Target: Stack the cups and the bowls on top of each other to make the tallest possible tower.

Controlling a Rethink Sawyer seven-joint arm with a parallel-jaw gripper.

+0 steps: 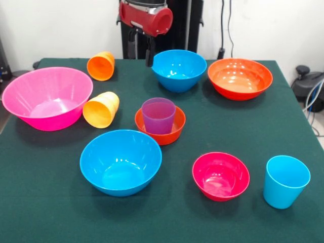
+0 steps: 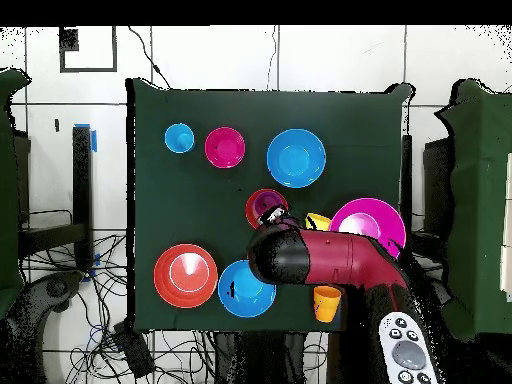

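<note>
My gripper (image 1: pixel 142 50) hangs open and empty high above the table's middle, in front of the orange cup (image 1: pixel 101 66), which lies on its side, and a blue bowl (image 1: pixel 178 70). The purple cup (image 1: pixel 158 115) stands upright inside the small orange bowl (image 1: pixel 160 130) at the middle. The yellow-orange cup (image 1: pixel 101 109) lies on its side against the large pink bowl (image 1: pixel 47 98). A second blue bowl (image 1: pixel 120 162), the small magenta bowl (image 1: pixel 220 175) and the upright light blue cup (image 1: pixel 285 181) stand near the front. The wide orange-red bowl (image 1: pixel 239 78) is at the far right.
In the overhead view the red arm (image 2: pixel 330 258) covers the gripper and part of the table between the pink bowl (image 2: pixel 370 225) and a blue bowl (image 2: pixel 243 290). Cables and a chair (image 1: pixel 310 86) lie beyond the green table's edges.
</note>
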